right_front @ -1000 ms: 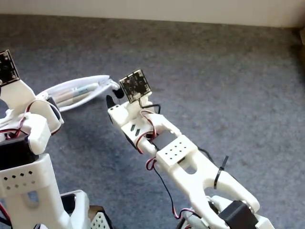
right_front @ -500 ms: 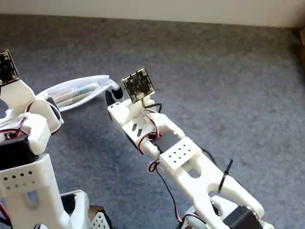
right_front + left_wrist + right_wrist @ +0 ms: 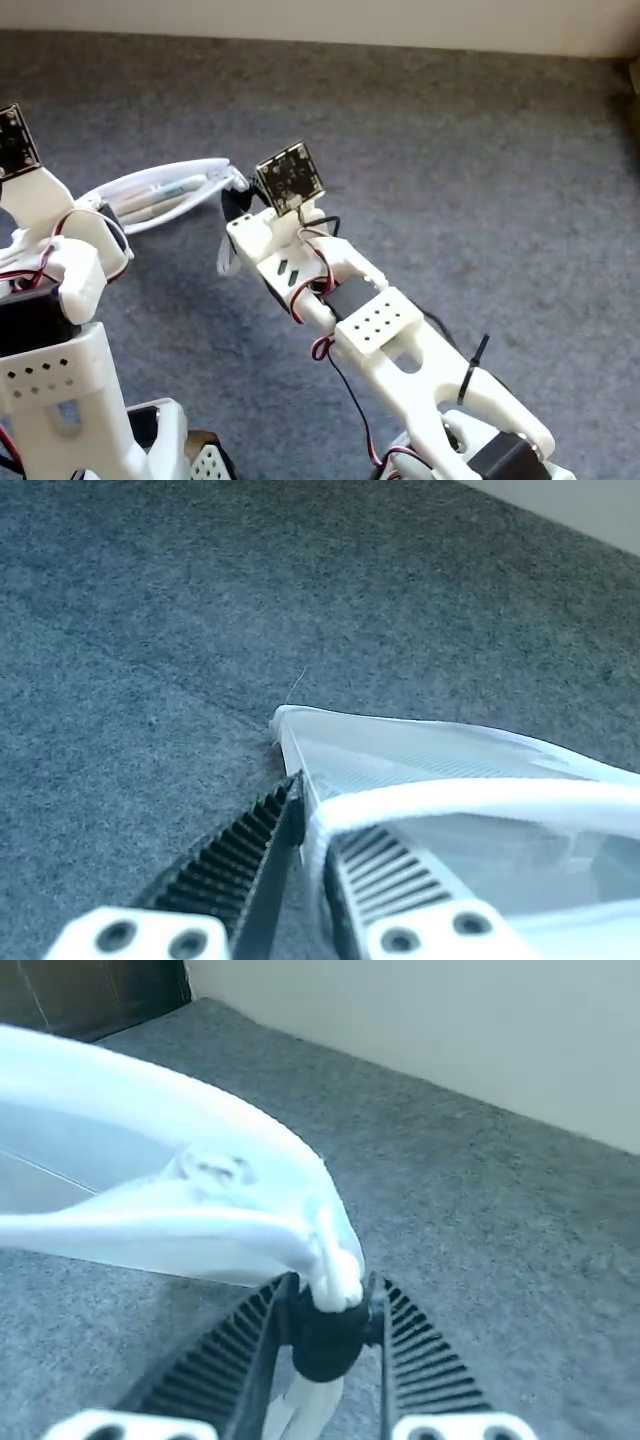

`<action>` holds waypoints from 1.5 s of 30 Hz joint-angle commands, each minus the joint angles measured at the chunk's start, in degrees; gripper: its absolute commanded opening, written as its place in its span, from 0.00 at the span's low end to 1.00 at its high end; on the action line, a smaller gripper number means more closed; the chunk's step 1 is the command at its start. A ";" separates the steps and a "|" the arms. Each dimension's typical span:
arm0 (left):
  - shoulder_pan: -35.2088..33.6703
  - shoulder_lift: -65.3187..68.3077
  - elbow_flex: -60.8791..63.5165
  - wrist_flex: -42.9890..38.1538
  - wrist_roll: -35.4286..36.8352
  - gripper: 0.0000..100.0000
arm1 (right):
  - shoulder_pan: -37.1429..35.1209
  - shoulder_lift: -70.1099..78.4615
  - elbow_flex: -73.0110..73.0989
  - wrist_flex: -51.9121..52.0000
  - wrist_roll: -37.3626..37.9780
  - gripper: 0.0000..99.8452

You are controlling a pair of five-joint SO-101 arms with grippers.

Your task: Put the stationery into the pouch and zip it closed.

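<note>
Up in the upper left of the high view, a translucent white pouch [image 3: 190, 172] hangs stretched between the two arms, one end at each. Long, pen-like stationery [image 3: 160, 193] shows through its side, lying inside along its length.

The left arm [image 3: 60, 290] stands at the left edge of the frame, and its jaws are pressed together on the pouch's left end. The left wrist view shows the toothed fingers [image 3: 235, 868] pinching the white edge band just beside the pointed corner [image 3: 285, 718].

The right arm [image 3: 380, 330] reaches from the lower right toward the middle of the frame, and its jaws pinch the black zipper pull [image 3: 322, 1342] at the pouch's right end. In the right wrist view two white bands of the pouch run together at that pull. A white tab [image 3: 308, 1408] hangs just below it, between the jaws, and the same tab dangles under the jaws in the high view.

Everything sits over a grey carpeted surface [image 3: 470, 150], with a pale wall [image 3: 400, 20] across the top of the frame. The pouch hangs clear of the surface.
</note>
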 commanded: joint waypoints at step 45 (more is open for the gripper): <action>48.66 18.51 -22.55 -12.40 -22.07 0.23 | -1.10 -80.13 41.45 41.01 7.38 0.00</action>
